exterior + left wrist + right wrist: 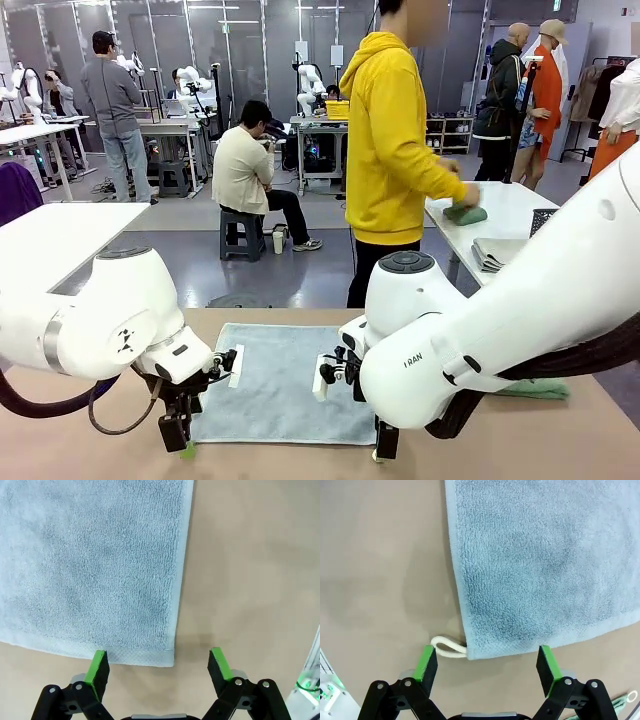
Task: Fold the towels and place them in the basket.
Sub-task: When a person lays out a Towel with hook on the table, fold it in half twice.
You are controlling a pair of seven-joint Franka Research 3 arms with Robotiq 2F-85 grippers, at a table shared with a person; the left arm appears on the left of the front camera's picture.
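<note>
Grey-blue towel (280, 385) lies flat. Left gripper (158, 655) and right gripper (487, 651), both wide open, each straddle one near towel corner; probably staged to pinch for the first fold.

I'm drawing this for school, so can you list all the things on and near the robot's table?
grey-blue towel: one, pale grey-blue, spread flat mid-table between the arms.
white loop: one, white, at the towel's corner.
mint green towel: one, mint green, table's right side, partly hidden by the right arm.
table: one, tan, under both towels.
side table: one, white, far right, holding a green folded cloth and grey folded cloths.
person: one, yellow hoodie, far side, hand on the green cloth.
left arm: one, white, jaws open over a towel corner.
right arm: one, white, jaws open over the loop corner.
</note>
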